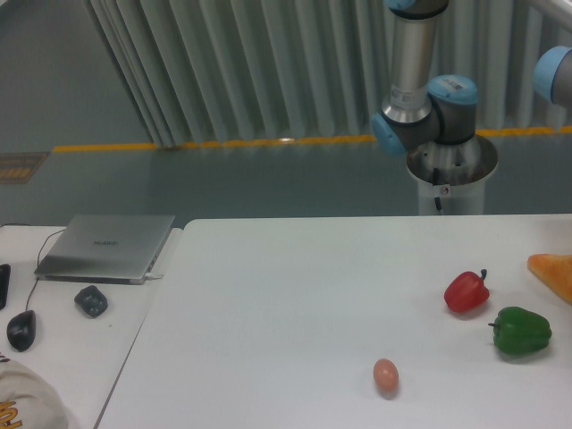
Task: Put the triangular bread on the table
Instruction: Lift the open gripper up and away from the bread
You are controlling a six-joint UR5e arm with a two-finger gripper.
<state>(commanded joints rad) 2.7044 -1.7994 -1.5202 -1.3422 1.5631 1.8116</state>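
The triangular bread (pixel 554 273) lies flat on the white table (pixel 295 295) at the far right, an orange-tan wedge cut off by the frame's right edge. Nothing touches it. The gripper is out of view; only the arm's silver column and blue-capped joints (pixel 424 107) show behind the table, plus a blue joint (pixel 556 76) at the right edge.
A red pepper (pixel 466 291) and a green pepper (pixel 521 330) sit just left of and in front of the bread. A small pinkish-brown egg (pixel 385 375) lies near the front. On the side desk at left are a laptop (pixel 107 247), a mouse (pixel 21 330) and a dark object (pixel 90 300).
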